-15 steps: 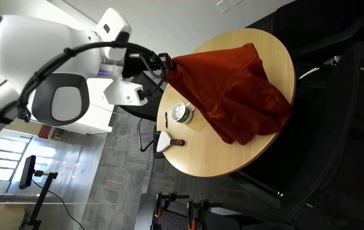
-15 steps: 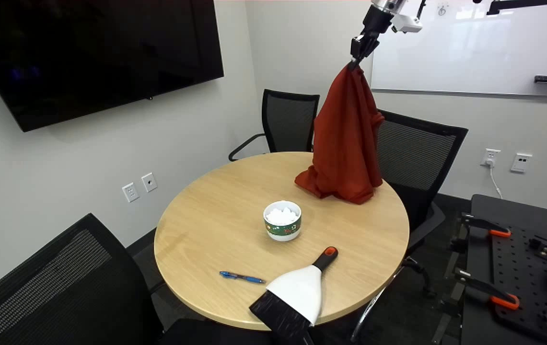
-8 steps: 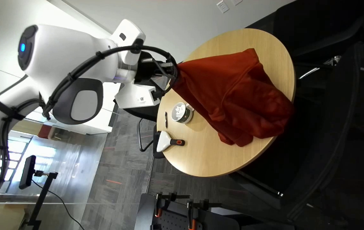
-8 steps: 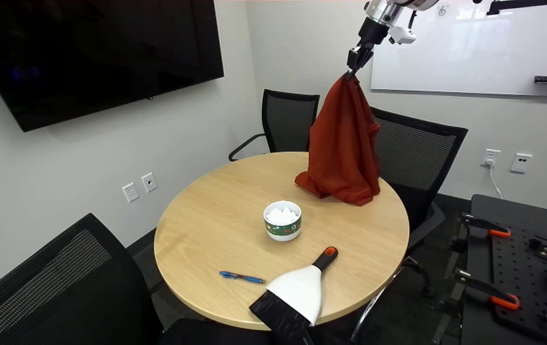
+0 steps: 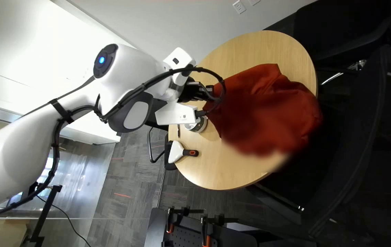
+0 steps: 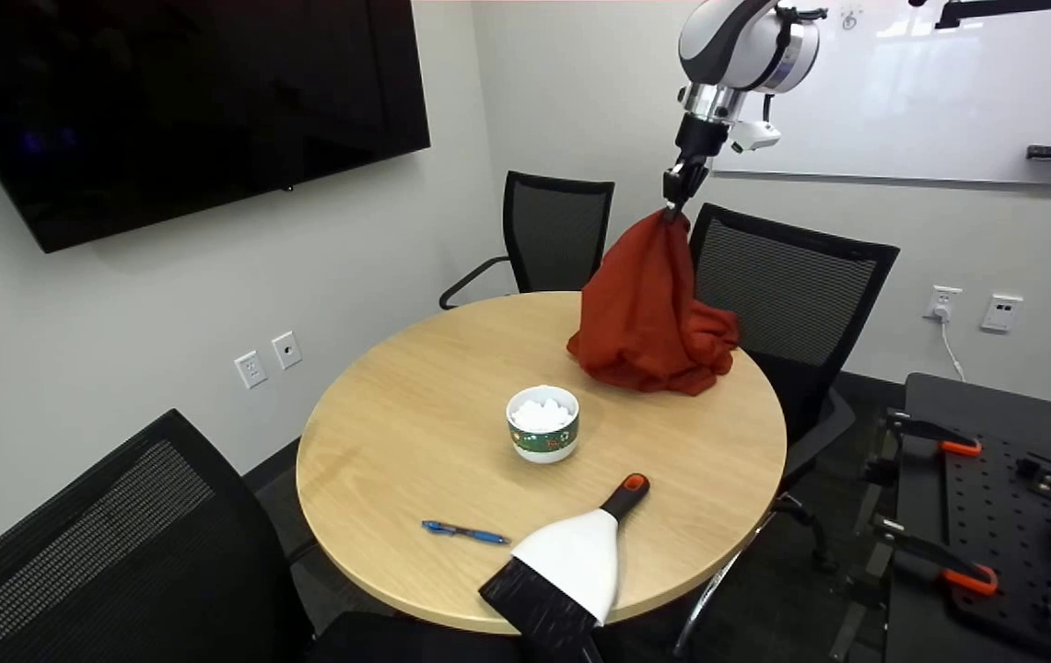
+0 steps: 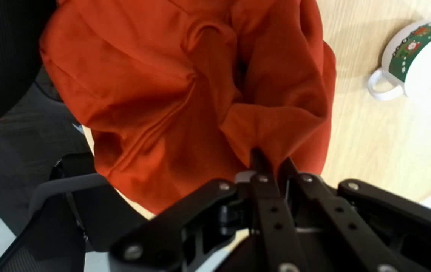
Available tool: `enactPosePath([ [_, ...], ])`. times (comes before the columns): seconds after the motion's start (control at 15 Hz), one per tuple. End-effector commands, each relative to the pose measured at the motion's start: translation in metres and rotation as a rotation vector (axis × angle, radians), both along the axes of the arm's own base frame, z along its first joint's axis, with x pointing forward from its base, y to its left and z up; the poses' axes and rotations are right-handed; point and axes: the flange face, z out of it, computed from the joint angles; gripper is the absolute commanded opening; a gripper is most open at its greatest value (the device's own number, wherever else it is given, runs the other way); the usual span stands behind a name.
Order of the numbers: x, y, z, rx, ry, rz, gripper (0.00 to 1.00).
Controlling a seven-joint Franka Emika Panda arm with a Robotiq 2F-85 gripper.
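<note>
The gripper (image 7: 272, 162) is clamped on a gathered peak of the red cloth (image 7: 200, 98), which hangs beneath it, the cloth's long axis running steeply down from the pinch to folds resting on the table (image 6: 414, 424) near its edge. In an exterior view, the mug (image 6: 545, 444) stands upright near the cloth but apart, with the blue pen (image 6: 466, 532) and white-bodied brush (image 6: 573, 557) farther off.
</note>
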Motion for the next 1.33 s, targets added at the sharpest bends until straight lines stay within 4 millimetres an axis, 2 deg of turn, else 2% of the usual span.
enactPosePath([
  [0.0, 0.01, 0.001, -0.034, -0.024, 0.068, -0.002, 0.02],
  [0.13, 0.012, 0.003, -0.051, -0.044, 0.109, -0.002, 0.02],
  [0.2, 0.012, 0.005, -0.056, -0.056, 0.13, -0.003, 0.34],
  [0.27, 0.012, 0.006, -0.058, -0.07, 0.142, 0.0, 0.36],
  [0.4, 0.011, 0.008, -0.056, -0.088, 0.154, 0.006, 0.48],
  [0.53, 0.007, 0.009, -0.043, -0.106, 0.143, 0.014, 0.63],
  [0.8, -0.008, 0.008, 0.011, -0.106, 0.102, 0.016, 0.94],
  [0.87, -0.012, 0.006, 0.025, -0.109, 0.1, 0.006, 0.99],
  [1.13, -0.023, 0.007, 0.072, -0.09, 0.096, 0.015, 1.0],
  [1.2, -0.025, 0.009, 0.079, -0.084, 0.1, 0.021, 1.0],
  [1.27, -0.017, 0.004, 0.066, -0.088, 0.082, 0.022, 1.0],
])
